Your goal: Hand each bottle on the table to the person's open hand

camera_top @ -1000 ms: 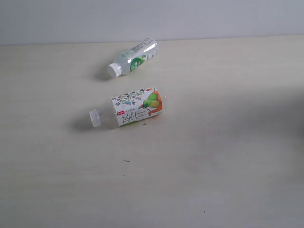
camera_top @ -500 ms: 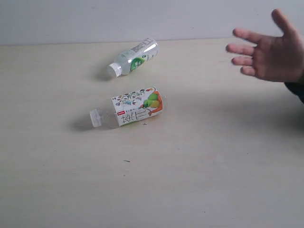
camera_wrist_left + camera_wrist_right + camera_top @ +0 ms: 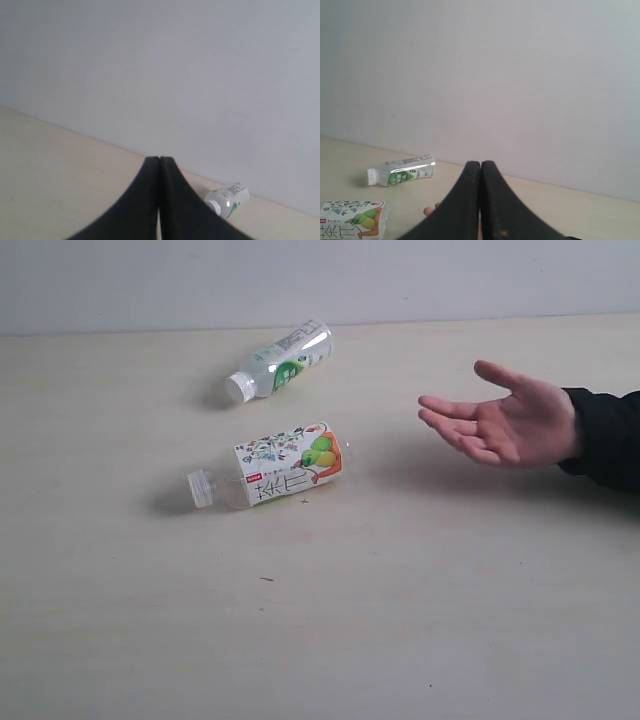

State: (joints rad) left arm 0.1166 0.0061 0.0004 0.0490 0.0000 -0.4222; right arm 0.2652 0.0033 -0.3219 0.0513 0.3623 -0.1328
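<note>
Two bottles lie on their sides on the table [image 3: 400, 620]. The small green-white label bottle [image 3: 280, 362] is far, close to the back edge. The fruit-label bottle [image 3: 268, 476] is nearer, a little left of centre. Both caps point left, and the two bottles do not touch.

The person's hand [image 3: 505, 425] comes in from the right, spread wide, palm up and empty, well apart from both bottles. Neither arm shows in the exterior view. The left gripper [image 3: 159, 161] and right gripper [image 3: 481, 165] each have their fingers pressed together with nothing between them.

No pick-up looks begun. The main risk is rolling: a round bottle on its side can slip away if one finger touches it first, or if the jaws close off-centre on the slick plastic. At the hand-off, approaching too low could knock the person's fingers. Letting go before the palm bears the weight would drop the bottle.
</note>
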